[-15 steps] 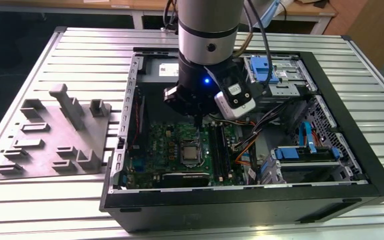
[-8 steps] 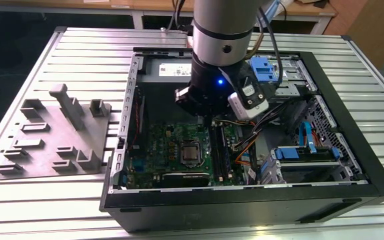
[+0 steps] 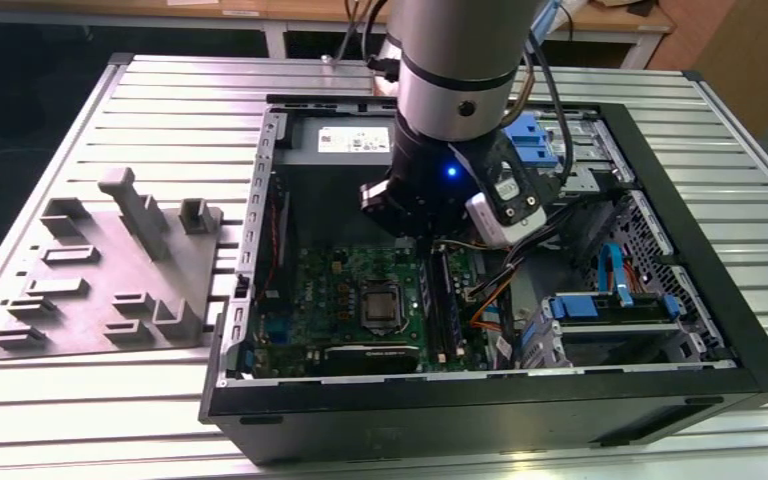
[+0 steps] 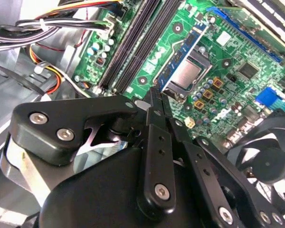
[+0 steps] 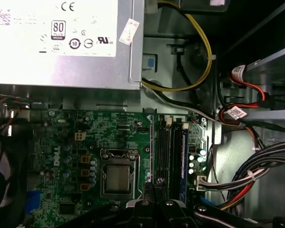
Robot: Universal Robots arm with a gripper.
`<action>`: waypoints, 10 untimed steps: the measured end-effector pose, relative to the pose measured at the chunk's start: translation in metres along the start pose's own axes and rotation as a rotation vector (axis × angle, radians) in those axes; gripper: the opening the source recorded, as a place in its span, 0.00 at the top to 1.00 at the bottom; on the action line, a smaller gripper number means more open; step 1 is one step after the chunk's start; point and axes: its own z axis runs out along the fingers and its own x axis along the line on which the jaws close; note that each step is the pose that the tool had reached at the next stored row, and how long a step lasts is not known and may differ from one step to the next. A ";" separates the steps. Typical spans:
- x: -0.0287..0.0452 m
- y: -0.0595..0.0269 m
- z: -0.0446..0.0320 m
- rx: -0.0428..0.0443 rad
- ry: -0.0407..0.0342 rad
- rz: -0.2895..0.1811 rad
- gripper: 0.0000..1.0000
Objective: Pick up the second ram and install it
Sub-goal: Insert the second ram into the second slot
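Observation:
My gripper (image 4: 155,93) hangs inside the open computer case (image 3: 704,300), low over the green motherboard (image 5: 85,137). Its two thin black fingers are pressed together, with a thin memory stick held upright between them. The tips hover between the processor socket (image 5: 118,179) and the row of memory slots (image 5: 171,152). Long dark sticks lie in the memory slots (image 4: 133,45); another stick (image 3: 435,300) is in my fingers, above the board. I cannot tell which of them is the second ram.
The grey power-supply box (image 5: 61,42) fills the case's far end. Bundled cables (image 5: 256,166) and blue drive bays (image 3: 611,305) crowd the exterior view's right. A fan (image 4: 270,156) sits beside the board. A grey fixture block (image 3: 104,270) stands on the slatted table at the exterior view's left.

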 end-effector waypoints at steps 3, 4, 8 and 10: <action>-0.0002 -0.0002 0.0030 -0.0016 -0.0001 0.000 0.88; -0.0002 -0.0002 0.0032 -0.0020 0.0000 0.000 0.88; -0.0002 -0.0001 0.0036 -0.0051 -0.0002 0.000 0.88; -0.0002 -0.0002 0.0037 -0.0052 -0.0002 0.000 0.88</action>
